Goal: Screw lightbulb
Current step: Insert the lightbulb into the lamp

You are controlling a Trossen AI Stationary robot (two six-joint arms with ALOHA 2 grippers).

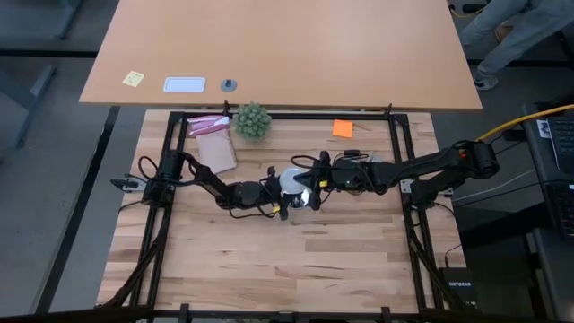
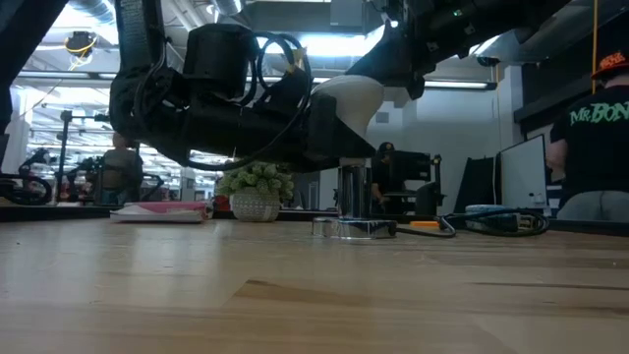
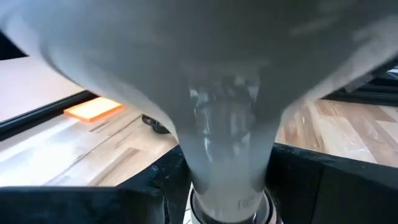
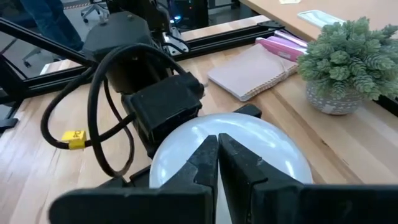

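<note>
The lightbulb is held above the middle of the tabletop, between the two arms. In the low view its white dome sits high and its narrow neck points down to the socket, a small shiny post on a round base that stands on the wood. I cannot tell if the thread has already entered the socket.

The left tool is grasping the bulb from the side; in the left wrist view the bulb fills the picture and narrows toward the metal end. The right tool is clenched with nothing between its fingers, and its tips rest on top of the white dome, or just over it.

My judgement is that the bulb is light, stiff and easy to break. The frosted surface is smooth and round, so it can slip when it is turned. The wide part of the dome looks the best place to take it, with a soft and even pressure, not the thin neck and not the metal thread, which must stay free. Too much squeeze could crack it; too little, and it may turn inside the fingers. A small green plant and a notebook stand well apart from the work
</note>
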